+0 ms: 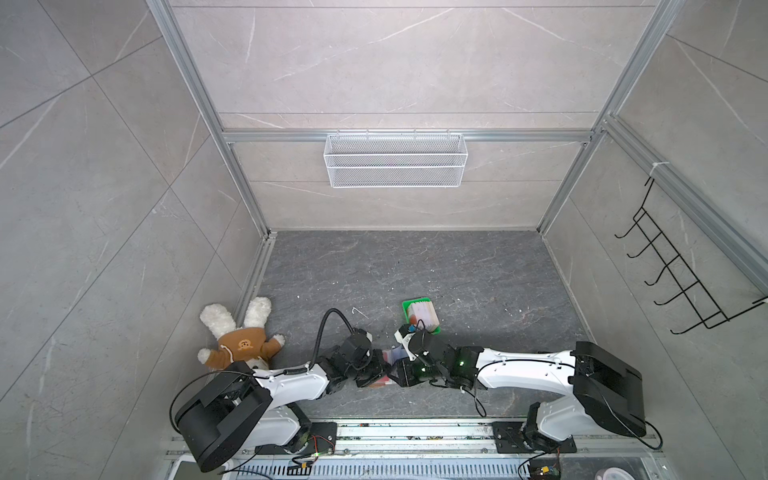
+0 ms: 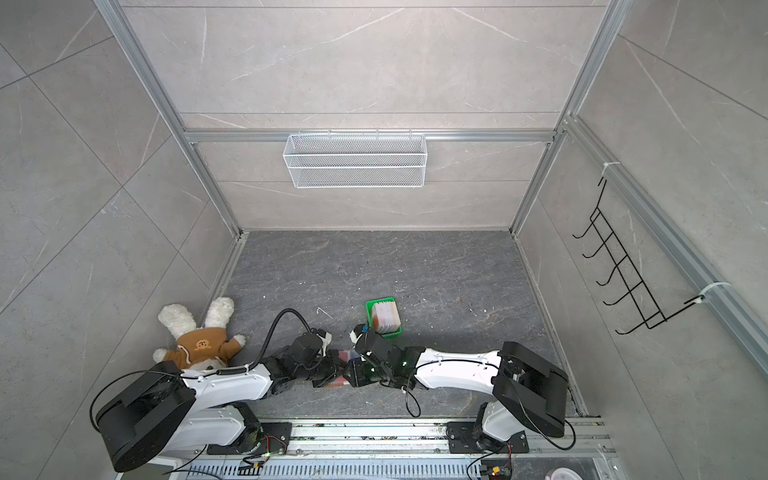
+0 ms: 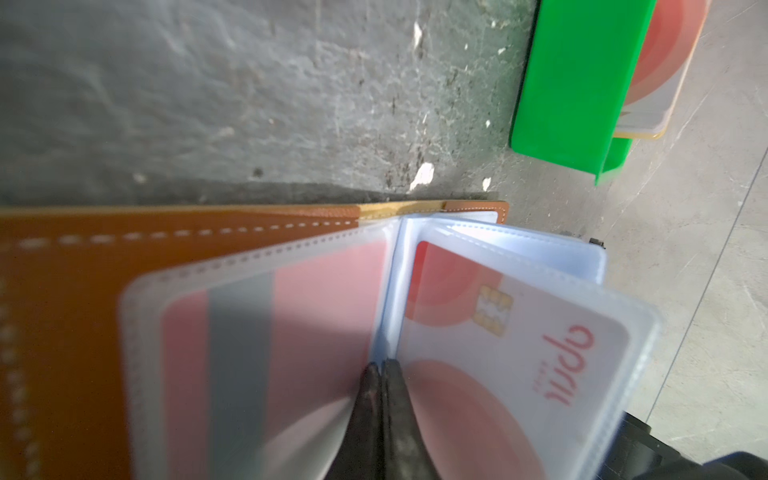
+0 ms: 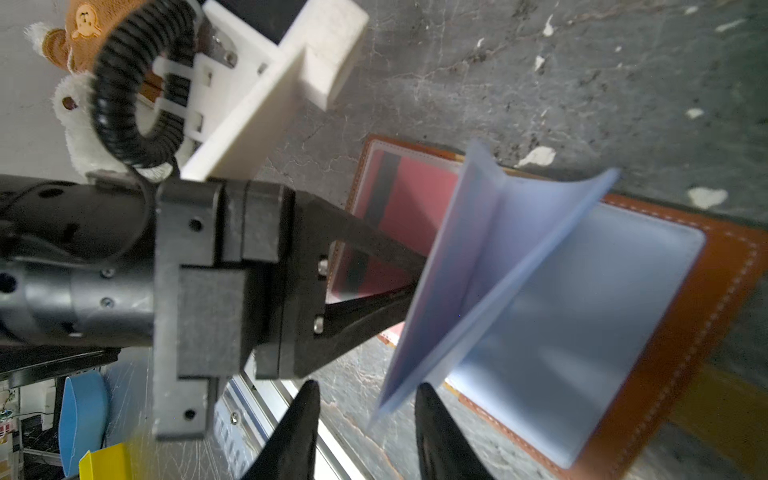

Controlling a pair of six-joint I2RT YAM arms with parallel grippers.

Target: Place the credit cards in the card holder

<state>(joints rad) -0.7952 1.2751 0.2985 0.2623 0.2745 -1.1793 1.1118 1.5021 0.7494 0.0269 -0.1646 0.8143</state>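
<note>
The card holder (image 3: pixel 62 291) lies open on the dark floor, tan leather with clear sleeves. One sleeve holds a red card with a dark stripe (image 3: pixel 291 311), another a pale card with a red circle (image 3: pixel 519 332). My left gripper (image 3: pixel 380 365) is shut, its tips pressed into the fold between those two sleeves. In the right wrist view a bluish sleeve (image 4: pixel 478 270) stands up from the card holder (image 4: pixel 706 311). Its lower corner hangs between the spread fingers of my right gripper (image 4: pixel 366 390), which is open. More credit cards (image 1: pixel 424 318) stand stacked in a green tray (image 1: pixel 415 302).
A plush rabbit in a brown top (image 1: pixel 239 336) lies at the left wall. A white wire basket (image 1: pixel 395 160) hangs on the back wall and a black hook rack (image 1: pixel 681 274) on the right wall. A metal rail (image 1: pixel 415 432) runs along the front edge.
</note>
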